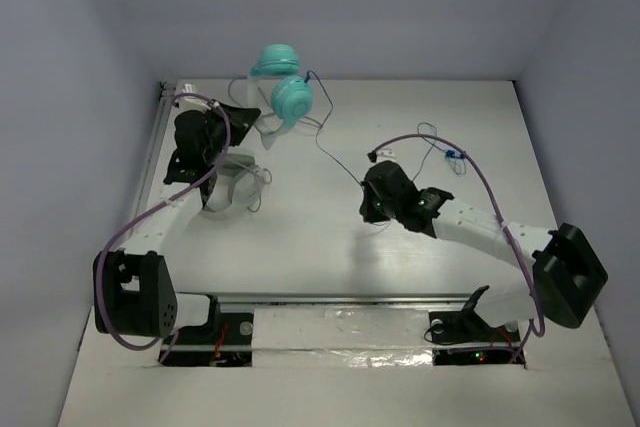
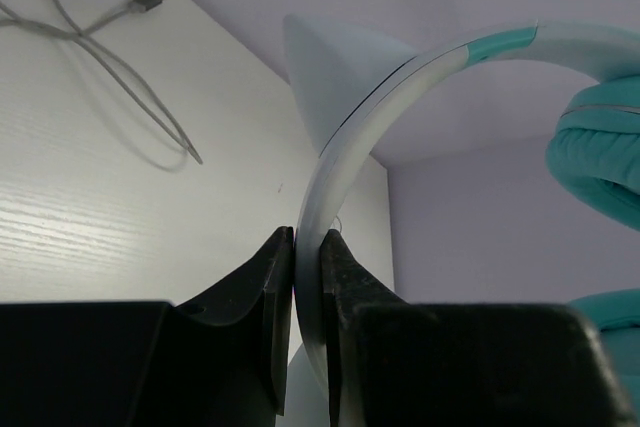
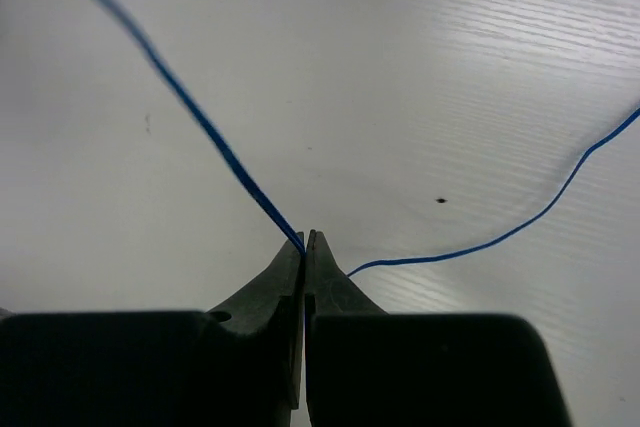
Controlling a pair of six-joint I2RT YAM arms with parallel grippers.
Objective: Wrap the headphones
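The headphones (image 1: 291, 97) are held up at the table's back left, with two teal ear cups and a white headband (image 2: 400, 77). My left gripper (image 2: 307, 237) is shut on the headband, its jaws pinching the band's lower end; one teal cup (image 2: 600, 147) hangs to the right. In the top view the left gripper (image 1: 250, 119) is just left of the cups. The thin blue cable (image 1: 322, 147) runs from the cups down to my right gripper (image 1: 367, 189) at mid-table. In the right wrist view this gripper (image 3: 307, 239) is shut on the blue cable (image 3: 190, 107), which trails off to the right.
A white coiled item (image 1: 235, 187) with a thin white cable (image 2: 100, 57) lies on the table under the left arm. Loose blue cable loops and a small plug (image 1: 450, 155) lie at the right rear. Grey walls enclose the table on three sides.
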